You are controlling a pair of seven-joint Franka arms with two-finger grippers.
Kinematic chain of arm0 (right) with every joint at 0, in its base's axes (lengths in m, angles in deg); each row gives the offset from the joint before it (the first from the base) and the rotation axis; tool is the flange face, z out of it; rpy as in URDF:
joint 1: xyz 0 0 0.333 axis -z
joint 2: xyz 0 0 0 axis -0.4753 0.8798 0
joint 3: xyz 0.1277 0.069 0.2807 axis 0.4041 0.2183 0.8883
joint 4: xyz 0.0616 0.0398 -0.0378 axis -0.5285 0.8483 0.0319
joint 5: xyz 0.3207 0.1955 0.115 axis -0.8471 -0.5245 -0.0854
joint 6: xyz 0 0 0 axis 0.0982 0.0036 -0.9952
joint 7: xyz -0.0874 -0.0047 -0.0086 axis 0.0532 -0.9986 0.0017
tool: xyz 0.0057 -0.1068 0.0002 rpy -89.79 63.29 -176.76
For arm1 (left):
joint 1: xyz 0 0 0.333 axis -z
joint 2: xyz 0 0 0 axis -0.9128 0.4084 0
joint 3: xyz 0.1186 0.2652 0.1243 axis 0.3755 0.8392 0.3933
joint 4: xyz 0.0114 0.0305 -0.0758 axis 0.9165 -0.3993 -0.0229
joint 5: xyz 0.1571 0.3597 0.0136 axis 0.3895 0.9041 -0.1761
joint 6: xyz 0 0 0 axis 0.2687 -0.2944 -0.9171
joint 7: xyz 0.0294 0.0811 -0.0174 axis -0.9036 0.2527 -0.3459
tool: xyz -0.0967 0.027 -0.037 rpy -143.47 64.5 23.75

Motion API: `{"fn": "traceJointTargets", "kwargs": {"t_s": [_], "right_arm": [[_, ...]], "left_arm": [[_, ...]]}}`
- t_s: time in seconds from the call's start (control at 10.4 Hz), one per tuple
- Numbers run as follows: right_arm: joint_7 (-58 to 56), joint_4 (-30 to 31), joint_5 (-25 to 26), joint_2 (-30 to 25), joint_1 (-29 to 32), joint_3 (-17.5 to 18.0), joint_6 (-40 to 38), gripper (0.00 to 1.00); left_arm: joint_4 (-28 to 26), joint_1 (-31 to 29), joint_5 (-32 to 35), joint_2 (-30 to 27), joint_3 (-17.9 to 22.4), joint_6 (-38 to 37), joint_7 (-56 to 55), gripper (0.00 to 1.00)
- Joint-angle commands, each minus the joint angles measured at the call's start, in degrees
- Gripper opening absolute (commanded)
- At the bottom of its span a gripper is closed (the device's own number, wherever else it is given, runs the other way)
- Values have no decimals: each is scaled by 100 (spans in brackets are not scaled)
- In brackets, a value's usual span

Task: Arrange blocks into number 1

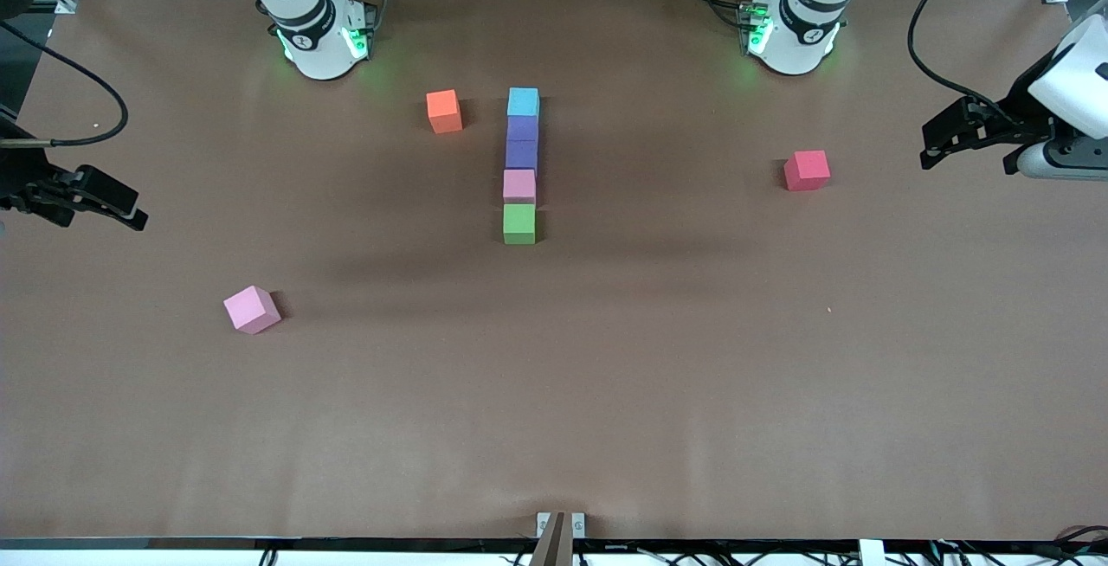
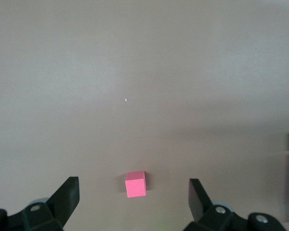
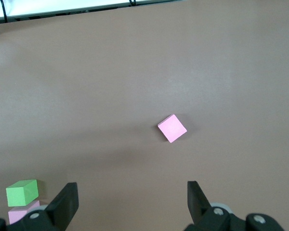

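Five blocks, light blue block [image 1: 523,102] to green block [image 1: 519,223], form the numeral's stem mid-desk [image 1: 554,393]. Orange block [image 1: 444,111], red block [image 1: 807,170] and a stray pink block [image 1: 252,309] lie apart. Left end effector [image 1: 963,135] and right end effector [image 1: 99,198] wait wide open, empty, over the desk's ends.

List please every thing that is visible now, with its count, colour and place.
Column of blocks: five touching in a line at mid-table; light blue farthest from the front camera, then two purple, pink, green nearest.
Orange block: one, beside the column's light blue end, toward the right arm's end.
Red block: one, alone, toward the left arm's end.
Loose pink block: one, turned askew, nearer the front camera, toward the right arm's end.
Table: one, brown.
Left gripper: open, waiting over its table end.
Right gripper: open, waiting over its table end.
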Motion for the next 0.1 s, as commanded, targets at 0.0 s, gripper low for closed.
{"fn": "traceJointTargets", "kwargs": {"t_s": [0.0], "right_arm": [[-35,-69,76,-13,-72,-99,-95,100]], "left_arm": [[52,-15,-160,-41,-63,-90,-126,100]]}}
